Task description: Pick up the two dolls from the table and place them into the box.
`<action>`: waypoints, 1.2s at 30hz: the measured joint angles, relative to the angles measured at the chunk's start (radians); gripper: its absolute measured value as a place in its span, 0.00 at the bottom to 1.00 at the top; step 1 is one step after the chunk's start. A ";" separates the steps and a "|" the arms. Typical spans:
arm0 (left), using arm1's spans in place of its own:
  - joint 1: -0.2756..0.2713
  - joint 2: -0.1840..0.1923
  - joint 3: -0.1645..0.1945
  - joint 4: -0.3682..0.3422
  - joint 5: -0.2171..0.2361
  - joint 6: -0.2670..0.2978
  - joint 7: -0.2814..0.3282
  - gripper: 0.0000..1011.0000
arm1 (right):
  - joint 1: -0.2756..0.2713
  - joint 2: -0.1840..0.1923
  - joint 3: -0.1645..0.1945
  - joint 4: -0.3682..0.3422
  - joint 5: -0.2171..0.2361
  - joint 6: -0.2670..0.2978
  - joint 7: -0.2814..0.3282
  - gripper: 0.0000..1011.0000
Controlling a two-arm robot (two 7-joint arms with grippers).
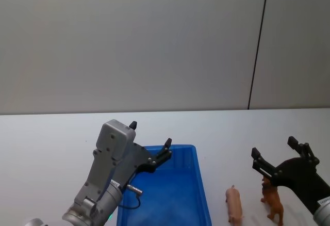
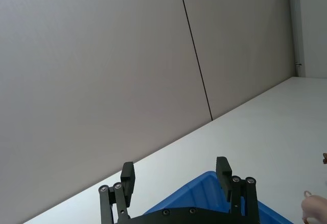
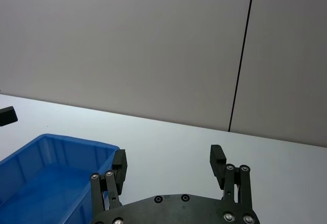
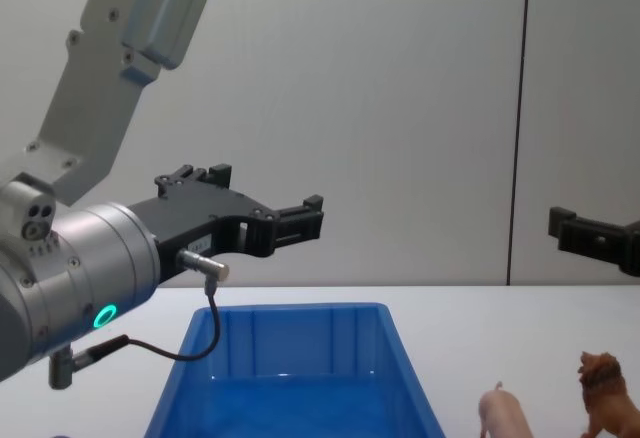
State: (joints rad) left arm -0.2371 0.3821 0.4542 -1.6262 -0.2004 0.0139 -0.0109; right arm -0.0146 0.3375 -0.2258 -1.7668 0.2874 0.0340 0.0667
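Note:
The blue box [image 1: 202,187] sits on the white table [image 1: 51,143], near the front at the middle, with nothing in it that I can see. Just right of it stand the pale pink pig [image 1: 234,204] and the brown lion [image 1: 272,200]. My left gripper [image 1: 150,135] hangs open and empty over the box's back left part. My right gripper [image 1: 274,147] is open and empty in the air above the lion. The chest view shows the pig [image 4: 505,415] and lion [image 4: 605,393] upright, beside the box [image 4: 300,323].
A grey wall with a dark vertical seam [image 1: 258,45] rises behind the table. White tabletop stretches to the left of and behind the box. A cable [image 4: 190,343] loops from the left wrist above the box.

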 joint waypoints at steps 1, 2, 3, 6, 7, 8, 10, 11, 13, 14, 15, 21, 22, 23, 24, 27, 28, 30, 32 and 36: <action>0.000 0.000 0.000 0.000 0.000 0.000 0.000 0.99 | 0.000 0.000 0.000 0.000 0.000 0.000 0.000 0.99; 0.000 0.000 0.000 0.000 0.000 0.000 0.000 0.99 | 0.000 0.000 0.000 0.000 0.000 0.000 0.000 0.99; 0.000 0.000 0.000 0.000 0.000 0.000 0.000 0.99 | 0.000 0.000 0.000 0.000 0.000 0.000 0.000 0.99; 0.000 0.000 0.000 0.000 0.000 0.000 0.000 0.99 | 0.000 0.000 0.000 0.000 0.000 0.000 0.000 0.99; 0.000 0.000 0.000 0.000 0.000 0.000 0.000 0.99 | 0.000 0.000 0.000 0.000 0.000 0.000 0.000 0.99; 0.000 0.000 0.000 0.000 0.000 0.000 0.000 0.99 | 0.000 0.000 0.000 0.000 0.000 0.000 0.000 0.99; 0.000 0.000 0.000 0.000 0.000 0.000 0.000 0.99 | 0.000 0.000 0.000 0.000 0.000 0.000 0.000 0.99; 0.000 0.000 0.000 0.000 0.000 0.000 0.000 0.99 | 0.000 0.000 0.000 0.000 0.000 0.000 0.000 0.99; 0.000 0.000 0.000 0.000 0.000 0.000 0.000 0.99 | 0.000 0.000 0.000 0.000 0.000 0.000 0.000 0.99; 0.000 0.000 0.000 0.000 0.000 0.000 0.000 0.99 | 0.000 0.000 0.000 0.000 0.000 0.000 0.000 0.99; 0.000 0.000 0.000 0.000 0.000 0.000 0.000 0.99 | 0.000 0.000 0.000 0.000 0.000 0.000 0.000 0.99; 0.000 0.000 0.000 0.000 0.000 0.000 0.000 0.99 | 0.000 0.000 0.000 0.000 0.000 0.000 0.000 0.99; 0.000 0.000 0.000 0.000 0.000 0.000 0.000 0.99 | 0.000 0.000 0.000 0.000 0.000 0.000 0.000 0.99; 0.000 0.000 0.000 0.000 0.000 0.000 0.000 0.99 | 0.002 0.000 0.000 0.001 0.000 0.001 0.001 0.99; 0.000 0.000 0.000 0.000 0.000 0.000 0.000 0.99 | 0.003 0.000 0.001 0.002 0.000 0.002 0.003 0.99; 0.000 0.000 0.000 0.000 0.000 0.000 0.000 0.99 | 0.008 0.000 0.002 0.009 -0.001 0.009 0.011 0.99; 0.000 0.000 0.000 0.000 0.000 0.000 0.000 0.99 | 0.010 0.000 0.003 0.011 -0.002 0.012 0.013 0.99; 0.000 0.000 0.000 0.000 0.000 0.000 0.000 0.99 | 0.015 0.000 0.005 0.018 -0.002 0.023 0.021 0.99; 0.000 0.000 0.000 0.000 0.000 0.000 0.000 0.99 | 0.019 0.002 0.007 0.023 -0.002 0.029 0.025 0.99; 0.000 0.000 0.000 0.000 0.000 0.000 0.000 0.99 | 0.027 0.007 0.012 0.039 -0.003 0.057 0.043 0.99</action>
State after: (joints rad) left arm -0.2371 0.3821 0.4542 -1.6262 -0.2004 0.0138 -0.0109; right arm 0.0121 0.3446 -0.2139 -1.7279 0.2847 0.0910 0.1101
